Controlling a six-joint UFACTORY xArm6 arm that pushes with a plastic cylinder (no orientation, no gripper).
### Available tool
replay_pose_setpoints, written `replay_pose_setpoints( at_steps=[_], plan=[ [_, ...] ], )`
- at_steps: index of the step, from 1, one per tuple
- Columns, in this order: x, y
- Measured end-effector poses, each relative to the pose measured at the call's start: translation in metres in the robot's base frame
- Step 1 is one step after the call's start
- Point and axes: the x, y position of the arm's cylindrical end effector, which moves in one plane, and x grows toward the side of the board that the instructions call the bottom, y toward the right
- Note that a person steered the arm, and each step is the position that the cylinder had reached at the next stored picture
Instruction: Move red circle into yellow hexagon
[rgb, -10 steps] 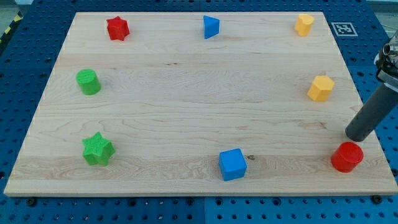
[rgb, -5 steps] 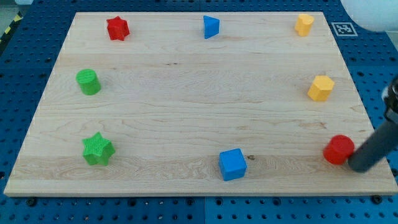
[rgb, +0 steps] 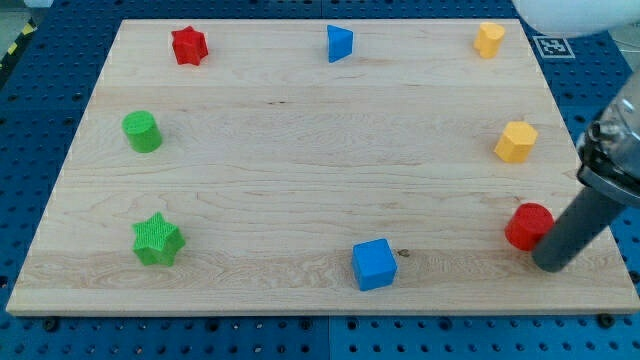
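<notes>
Red circle (rgb: 528, 226) sits near the board's bottom-right corner, just in from the right edge. My tip (rgb: 551, 264) is down on the board (rgb: 300, 160), touching or just beside the red circle on its lower right. No jaws on this rod, so nothing to tell there. Yellow hexagon (rgb: 516, 141) sits along the right edge, above the red circle, apart from it. Another yellow block (rgb: 489, 40) in the top-right corner. Blue cube (rgb: 375, 264) near the bottom edge. Blue triangle (rgb: 340, 43) at the top edge. Red star (rgb: 188, 45) top left. Green cylinder (rgb: 142, 131) by the left edge, green star (rgb: 157, 240) bottom left.
</notes>
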Motion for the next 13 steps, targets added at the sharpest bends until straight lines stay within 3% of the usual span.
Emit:
replay_pose_setpoints(
  at_steps=[2, 3, 7, 9, 11, 13],
  plan=[
    [-0.059, 0.007],
    [-0.045, -0.005],
    [-0.082, -0.084],
    [-0.107, -0.029],
    [-0.081, -0.034],
    [-0.073, 0.003]
  ],
)
